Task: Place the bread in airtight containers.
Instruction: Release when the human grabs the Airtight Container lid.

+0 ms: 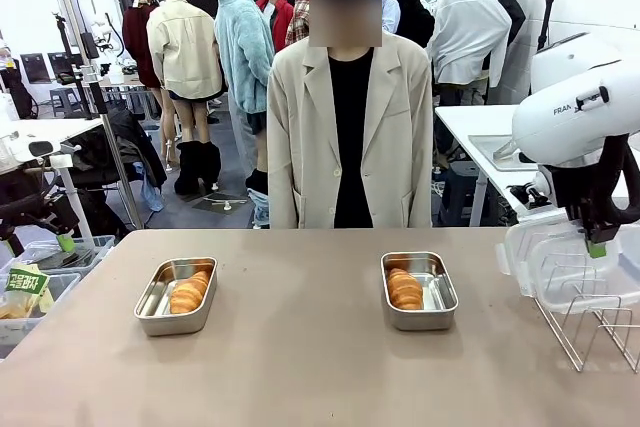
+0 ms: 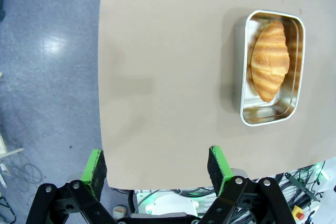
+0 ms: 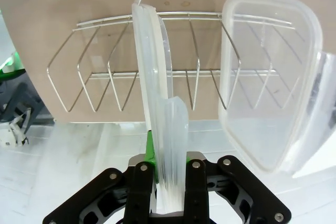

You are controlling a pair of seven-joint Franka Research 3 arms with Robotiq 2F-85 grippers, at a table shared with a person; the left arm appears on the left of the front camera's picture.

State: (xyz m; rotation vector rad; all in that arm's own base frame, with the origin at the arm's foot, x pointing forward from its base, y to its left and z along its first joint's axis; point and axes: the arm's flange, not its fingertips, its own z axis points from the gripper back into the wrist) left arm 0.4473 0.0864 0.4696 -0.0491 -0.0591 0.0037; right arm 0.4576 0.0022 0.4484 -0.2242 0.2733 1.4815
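Two open steel airtight containers stand on the tan table. The left one (image 1: pixel 150 312) holds a golden ridged bread (image 1: pixel 190 292), and the right one (image 1: pixel 440 299) holds another bread (image 1: pixel 404 288). My left gripper (image 2: pixel 157 163) is open above the table's edge, with the left container (image 2: pixel 244 103) and its bread (image 2: pixel 270 61) off to one side. My right gripper (image 3: pixel 168 148) is shut on the edge of a clear plastic lid (image 3: pixel 149 72) that stands upright in the wire rack (image 3: pixel 100 85). In the front view this gripper (image 1: pixel 597 247) hangs over the rack at the far right.
A second clear lid (image 3: pixel 268 77) leans in the rack beside the held one. The wire rack (image 1: pixel 590 322) sits at the table's right edge. A person in a beige jacket (image 1: pixel 350 137) stands at the far side. Bins (image 1: pixel 40 277) sit off the table's left.
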